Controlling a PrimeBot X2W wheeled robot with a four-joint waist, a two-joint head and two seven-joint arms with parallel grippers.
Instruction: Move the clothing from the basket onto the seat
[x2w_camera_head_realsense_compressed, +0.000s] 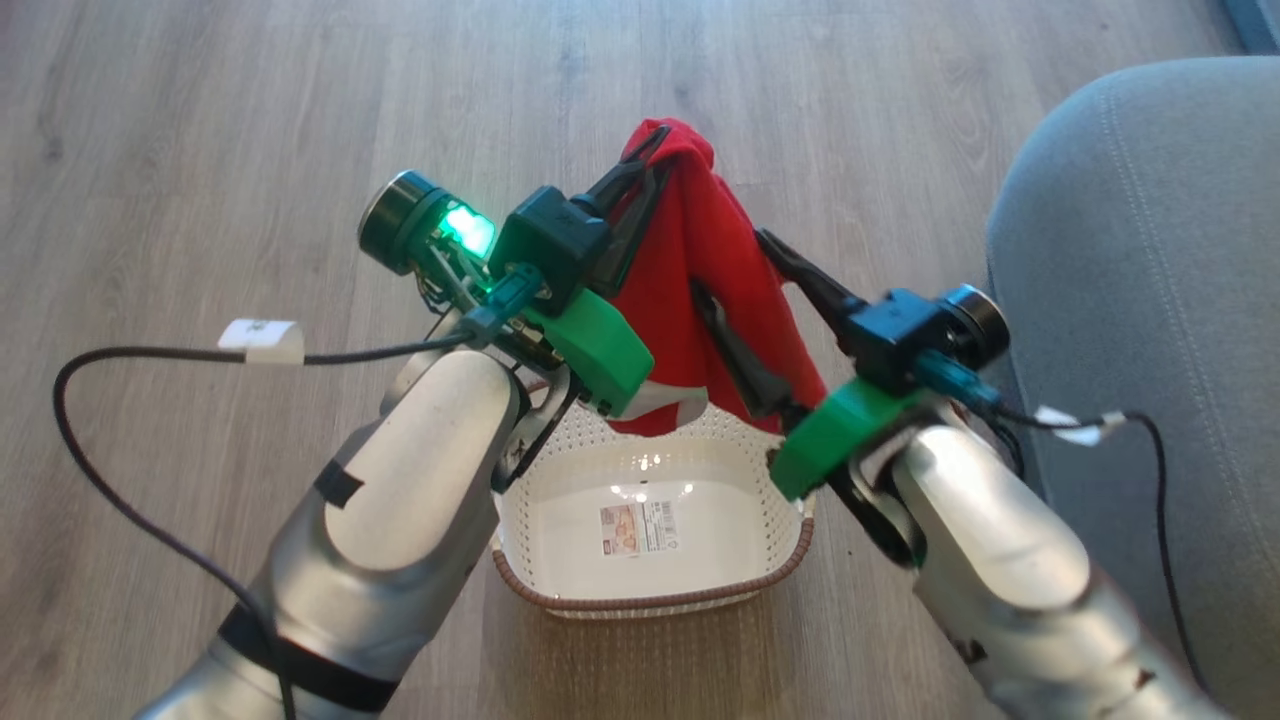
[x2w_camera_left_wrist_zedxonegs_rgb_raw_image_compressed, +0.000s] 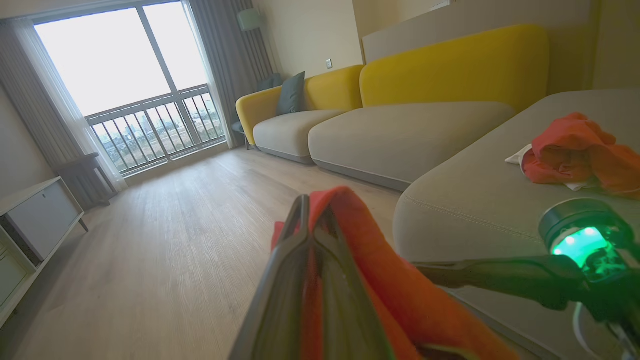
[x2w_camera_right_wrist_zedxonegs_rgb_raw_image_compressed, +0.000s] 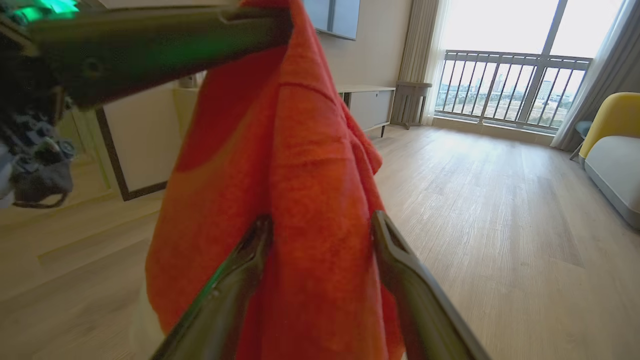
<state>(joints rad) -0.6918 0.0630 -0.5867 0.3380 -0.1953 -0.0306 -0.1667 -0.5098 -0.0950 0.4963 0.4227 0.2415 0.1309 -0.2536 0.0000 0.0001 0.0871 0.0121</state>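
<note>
Head view shows us the left gripper (x2w_camera_head_realsense_compressed: 648, 160) clamped shut on the top of a red garment (x2w_camera_head_realsense_compressed: 700, 240), holding it up over the basket (x2w_camera_head_realsense_compressed: 560, 520), which stands on the wood floor (x2w_camera_head_realsense_compressed: 200, 150) just beside the grey seat (x2w_camera_head_realsense_compressed: 1150, 250). We see the garment hang as a long fold, with a white patch at its lower end overlapping the basket's far rim; we cannot tell whether it touches that rim. A paper sticker (x2w_camera_head_realsense_compressed: 638, 528) shows on the basket's bottom. The right gripper (x2w_camera_head_realsense_compressed: 728, 262) stands wide open, one finger on each side of the hanging fold, lower down than the left gripper's hold. In the right wrist view we look along those two fingers (x2w_camera_right_wrist_zedxonegs_rgb_raw_image_compressed: 235, 285): the garment (x2w_camera_right_wrist_zedxonegs_rgb_raw_image_compressed: 310, 175) drops between them, close against the left-hand one as that view has it, and the jaws do not press on it. The left gripper (x2w_camera_right_wrist_zedxonegs_rgb_raw_image_compressed: 280, 22) crosses the top of that view with the cloth caught at its tip. In the left wrist view we see the left gripper's (x2w_camera_left_wrist_zedxonegs_rgb_raw_image_compressed: 307, 220) fingers lying tight together, with red cloth (x2w_camera_left_wrist_zedxonegs_rgb_raw_image_compressed: 385, 265) squeezed between them and spilling to the right. Beyond, on the seat (x2w_camera_left_wrist_zedxonegs_rgb_raw_image_compressed: 475, 210), a red pile (x2w_camera_left_wrist_zedxonegs_rgb_raw_image_compressed: 575, 150) rests set back from the front edge, and a white cloth (x2w_camera_left_wrist_zedxonegs_rgb_raw_image_compressed: 520, 159) pokes out beneath its left side. A dark finger of the right gripper reaches in from that view's right, below a green light (x2w_camera_left_wrist_zedxonegs_rgb_raw_image_compressed: 580, 246).
</note>
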